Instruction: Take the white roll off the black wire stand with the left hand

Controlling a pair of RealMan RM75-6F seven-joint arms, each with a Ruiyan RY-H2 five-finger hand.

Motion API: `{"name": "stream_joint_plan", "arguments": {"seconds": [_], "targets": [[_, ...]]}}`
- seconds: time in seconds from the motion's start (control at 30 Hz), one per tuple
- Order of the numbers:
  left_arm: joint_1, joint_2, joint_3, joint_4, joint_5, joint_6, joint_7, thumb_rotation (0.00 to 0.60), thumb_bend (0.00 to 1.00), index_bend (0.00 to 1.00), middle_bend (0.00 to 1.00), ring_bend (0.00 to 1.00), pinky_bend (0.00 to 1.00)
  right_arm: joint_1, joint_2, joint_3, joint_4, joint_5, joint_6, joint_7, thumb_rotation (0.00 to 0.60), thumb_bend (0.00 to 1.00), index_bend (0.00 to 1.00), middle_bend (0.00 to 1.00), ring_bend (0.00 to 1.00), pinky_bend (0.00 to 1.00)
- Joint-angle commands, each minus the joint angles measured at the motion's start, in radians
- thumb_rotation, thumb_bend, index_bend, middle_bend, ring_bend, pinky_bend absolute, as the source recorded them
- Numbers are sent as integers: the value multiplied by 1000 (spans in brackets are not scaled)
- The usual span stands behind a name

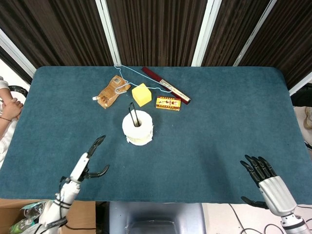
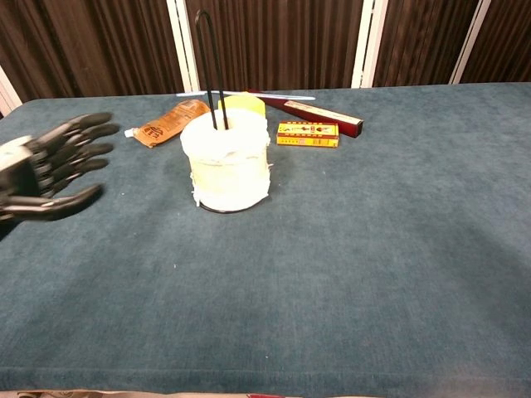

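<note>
The white roll (image 1: 138, 127) (image 2: 227, 166) sits on the black wire stand (image 2: 210, 66), whose thin loop (image 1: 132, 111) rises through the roll's core. My left hand (image 1: 88, 160) (image 2: 51, 166) is open, fingers spread and pointing toward the roll, hovering over the table to the roll's left and nearer me, a clear gap from it. My right hand (image 1: 267, 181) is open at the table's near right corner, empty; the chest view does not show it.
Behind the roll lie a yellow block (image 1: 142, 94), a tan pouch (image 1: 110, 91), a yellow-red box (image 1: 168, 103), a dark red flat case (image 1: 165, 86) and a light blue clothes hanger. A person's hand (image 1: 9, 108) shows at the left edge.
</note>
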Motion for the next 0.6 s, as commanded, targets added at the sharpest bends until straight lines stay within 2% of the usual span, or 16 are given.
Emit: {"name": "stream_joint_plan", "arguments": {"seconds": [0.03, 0.3, 0.47, 0.6], "targets": [[-109, -187, -139, 148, -136, -90, 252, 600, 357, 0, 0, 0, 0, 3, 6, -1, 1, 5, -7, 8, 600, 65, 0, 0, 0, 0], [-193, -318, -239, 266, -267, -186, 327, 600, 357, 0, 0, 0, 0, 7, 20, 5, 2, 22, -10, 38, 600, 65, 0, 0, 0, 0], [-236, -351, -298, 261, -338, -244, 329, 600, 355, 0, 0, 0, 0, 9, 27, 8, 3, 31, -8, 57, 600, 65, 0, 0, 0, 0], [-252, -355, -316, 239, -362, -263, 335, 600, 356, 0, 0, 0, 0, 6, 30, 15, 6, 44, -1, 70, 600, 65, 0, 0, 0, 0]]}}
